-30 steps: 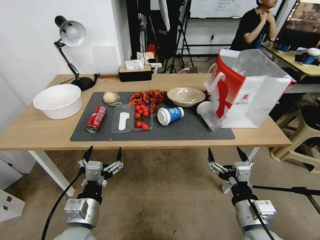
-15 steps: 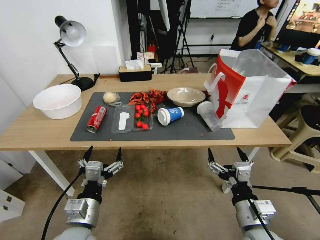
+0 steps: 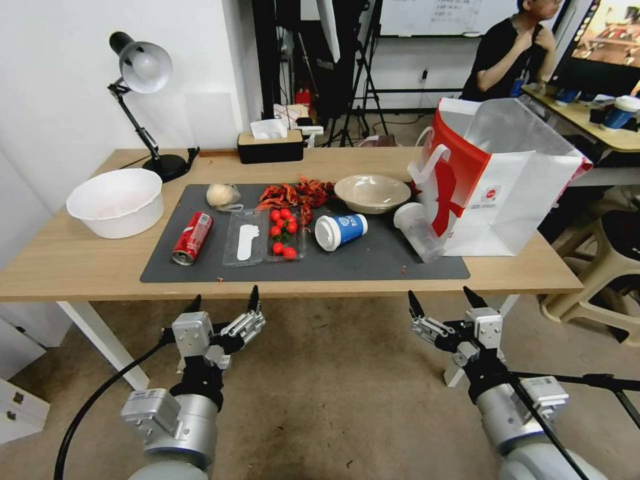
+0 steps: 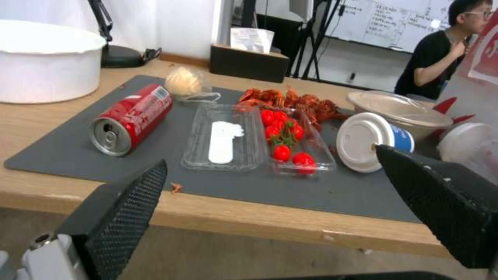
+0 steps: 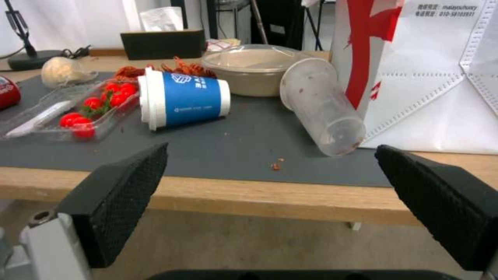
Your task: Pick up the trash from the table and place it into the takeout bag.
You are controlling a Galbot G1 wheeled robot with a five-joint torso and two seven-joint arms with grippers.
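The table (image 3: 80, 267) carries a dark grey mat (image 3: 347, 263). The takeout bag (image 3: 507, 193) stands upright at the mat's right end, its mouth open. A clear tray (image 3: 285, 233) mid-mat holds red tomatoes. The clear plastic cup (image 3: 419, 231) leans against the bag; the blue paper cup (image 3: 341, 231) and red soda can (image 3: 193, 237) lie toppled. Below the table's near edge, the left gripper (image 3: 223, 305) and right gripper (image 3: 443, 300) hang spread wide, holding nothing.

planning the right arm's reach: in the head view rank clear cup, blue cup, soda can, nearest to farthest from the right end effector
1. clear plastic cup, beside the takeout bag, nearest the right end effector.
2. blue paper cup, mid-mat.
3. red soda can, far left of the mat.
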